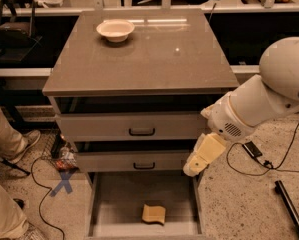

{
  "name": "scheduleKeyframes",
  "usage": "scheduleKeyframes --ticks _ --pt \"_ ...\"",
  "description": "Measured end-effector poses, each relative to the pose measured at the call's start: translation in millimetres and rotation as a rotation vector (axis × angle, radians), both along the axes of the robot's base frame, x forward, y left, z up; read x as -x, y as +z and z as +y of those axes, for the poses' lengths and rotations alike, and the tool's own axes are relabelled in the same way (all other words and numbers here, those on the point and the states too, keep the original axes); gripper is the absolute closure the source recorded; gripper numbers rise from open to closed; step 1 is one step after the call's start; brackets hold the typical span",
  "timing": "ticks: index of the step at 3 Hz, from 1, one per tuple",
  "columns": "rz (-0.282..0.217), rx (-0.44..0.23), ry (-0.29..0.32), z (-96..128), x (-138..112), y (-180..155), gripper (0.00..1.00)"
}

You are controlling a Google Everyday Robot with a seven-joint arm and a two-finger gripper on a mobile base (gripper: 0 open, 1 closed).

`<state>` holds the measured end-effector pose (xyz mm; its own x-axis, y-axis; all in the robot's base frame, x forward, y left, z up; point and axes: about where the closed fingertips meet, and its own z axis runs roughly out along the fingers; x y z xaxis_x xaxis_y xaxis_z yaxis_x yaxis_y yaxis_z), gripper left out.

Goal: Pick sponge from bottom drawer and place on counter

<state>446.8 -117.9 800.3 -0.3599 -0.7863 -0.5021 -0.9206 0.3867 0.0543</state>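
The sponge (154, 213), a small pale tan curled block, lies on the grey floor of the open bottom drawer (116, 204), near its front middle. The counter (154, 59) is the glossy grey-brown top of the cabinet. My white arm (269, 96) reaches in from the right. Its cream end piece with the gripper (191, 169) hangs at the cabinet's right front corner, level with the middle drawer. It is above and to the right of the sponge and does not touch it.
A cream round bowl (115, 30) stands at the counter's back left. Two upper drawers with black handles (141, 132) are closed. A person's legs (4, 134) are at the left. Cables and a blue tape cross (63, 182) lie on the floor.
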Motion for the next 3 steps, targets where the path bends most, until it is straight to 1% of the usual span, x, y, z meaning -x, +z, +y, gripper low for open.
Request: scheduleKeyframes --ticks 1,2,3 --pt "0.0 0.0 0.0 0.0 0.1 0.1 0.0" --pt "-0.016 0.014 -0.032 1.9 0.3 -20.2 0.0" --pt "-0.006 0.026 -0.077 1.7 11.6 -75.9 0.0"
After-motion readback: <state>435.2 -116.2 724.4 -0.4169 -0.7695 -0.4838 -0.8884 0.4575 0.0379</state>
